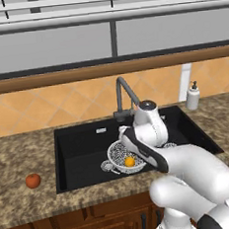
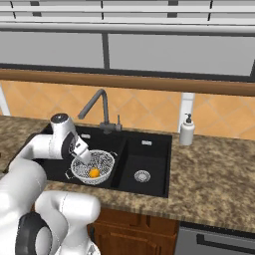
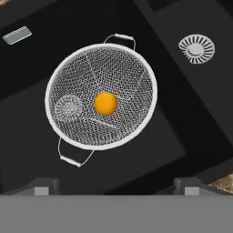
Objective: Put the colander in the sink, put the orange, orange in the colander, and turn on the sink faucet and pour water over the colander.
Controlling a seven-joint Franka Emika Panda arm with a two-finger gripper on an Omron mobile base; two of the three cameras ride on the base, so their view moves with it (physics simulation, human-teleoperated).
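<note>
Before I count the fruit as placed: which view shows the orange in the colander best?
The hand view: it looks straight down on the yellow orange lying in the colander. Both base views show it small, with the arm partly covering the colander.

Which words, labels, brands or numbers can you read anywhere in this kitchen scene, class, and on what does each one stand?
None can be read.
Soap bottle: plain white, no label.
Small pale plate on the sink back wall: too small to show any text.
Colander, orange inside it, orange on the counter, faucet: no markings.
</note>
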